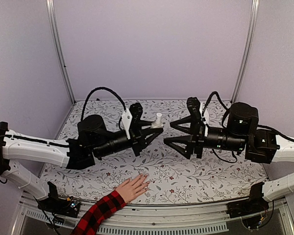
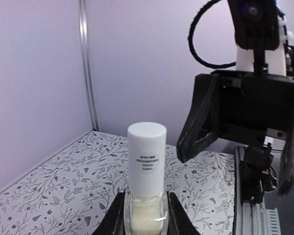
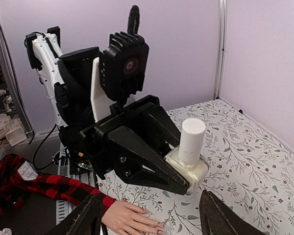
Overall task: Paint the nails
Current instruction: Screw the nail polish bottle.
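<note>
The left gripper (image 1: 158,128) is clamped on the small clear bottle (image 1: 158,121). Its 2 fingers (image 2: 112,218) press the glass body from either side, and the white cap (image 2: 146,155) stands upright above them. The bottle holds a pale liquid and hangs clear of the floral cloth (image 1: 206,181).

The right gripper (image 1: 168,133) faces the bottle from its right side, just beside it. Its jaws are spread wide with nothing between them, and it does not touch the bottle.

The nails (image 1: 146,176) lie on the near side of the bottle and lower down, a little to its left in the top view. They belong to the hand (image 1: 134,187), which rests palm down on the cloth with its fingers pointing roughly toward the bottle. The red-and-black plaid sleeve (image 1: 99,213) runs off to the near left of the bottle, over the table's edge.

The nails are well apart from both grippers and neither touches the hand. In the right wrist view the fingertips show under the bottle, low in the picture. The nails are large enough there to be seen.
</note>
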